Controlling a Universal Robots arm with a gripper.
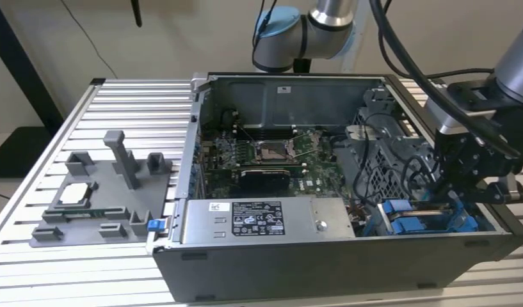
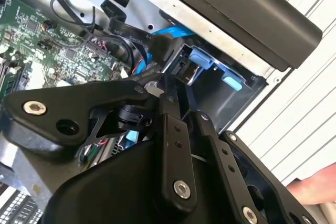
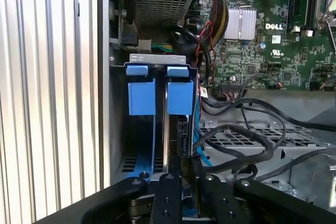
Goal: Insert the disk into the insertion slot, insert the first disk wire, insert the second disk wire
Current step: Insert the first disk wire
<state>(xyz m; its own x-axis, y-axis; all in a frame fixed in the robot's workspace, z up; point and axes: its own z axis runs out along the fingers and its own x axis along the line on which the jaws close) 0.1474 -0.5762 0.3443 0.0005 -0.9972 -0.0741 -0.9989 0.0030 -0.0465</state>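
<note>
Disk (image 3: 179, 98) sat in the slot (image 3: 117, 129), at the corner of the case (image 1: 329, 272) on the exterior view's right, just beside the power supply (image 1: 261, 220). It stood on edge, showing mostly its blue carrier. Its long axis ran from the gripper (image 3: 186, 178) toward the power supply, with the blue tabs at that far end. The gripper hung low at the slot's other end, in line with the disk; whether it gripped anything could not be told. A blue cable (image 3: 198, 142) ran beside the disk, and black cables (image 3: 247, 129) looped over the cage (image 3: 231, 139). A grey fixture (image 1: 99, 192) lay on the table (image 1: 116, 102), right beside the case.
</note>
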